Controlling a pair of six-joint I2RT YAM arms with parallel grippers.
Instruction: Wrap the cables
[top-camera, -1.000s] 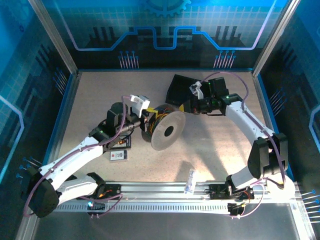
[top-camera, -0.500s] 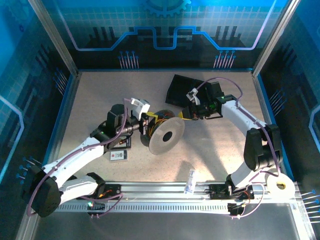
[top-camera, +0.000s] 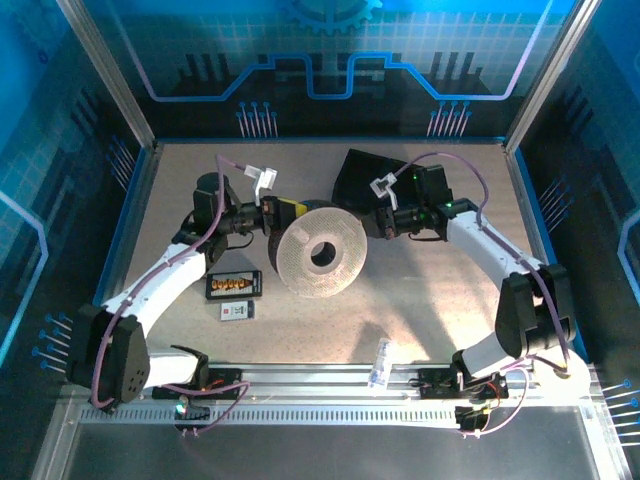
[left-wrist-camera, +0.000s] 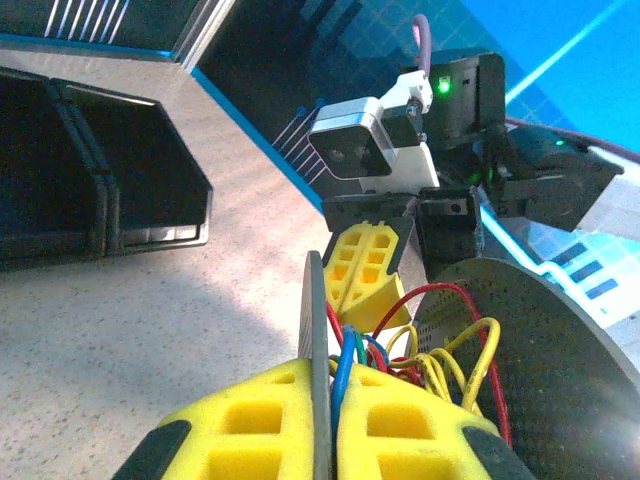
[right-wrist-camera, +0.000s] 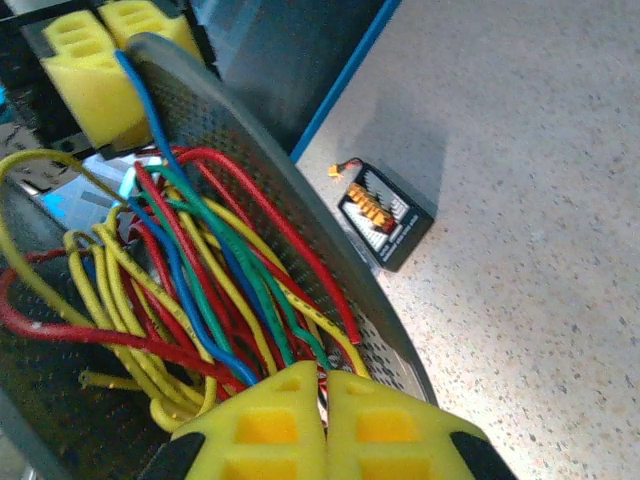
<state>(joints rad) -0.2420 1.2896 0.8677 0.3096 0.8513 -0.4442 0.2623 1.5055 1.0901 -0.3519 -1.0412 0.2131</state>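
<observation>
The cables (right-wrist-camera: 200, 270), thin red, yellow, green and blue wires, lie tangled between the two grey perforated flanges of a spool (top-camera: 320, 255) held off the table's middle. My left gripper (left-wrist-camera: 328, 385) is shut, its yellow pads pinching the edge of one flange together with a blue cable (left-wrist-camera: 345, 365). My right gripper (right-wrist-camera: 322, 385) is shut on a bundle of the cables at the spool's opposite side. From above, the left gripper (top-camera: 285, 215) meets the spool on its left and the right gripper (top-camera: 372, 222) on its right. The flange hides the cables there.
A black bin (top-camera: 365, 180) stands behind the spool, close to the right wrist. A small black board with orange connectors (top-camera: 234, 285) and a small card (top-camera: 237, 311) lie front left. A clear packet (top-camera: 381, 362) rests by the front rail. Walls enclose the table.
The spool has turned so its flat face points up at the top camera. The left arm has swung back and to the left; both grippers have kept their grip.
</observation>
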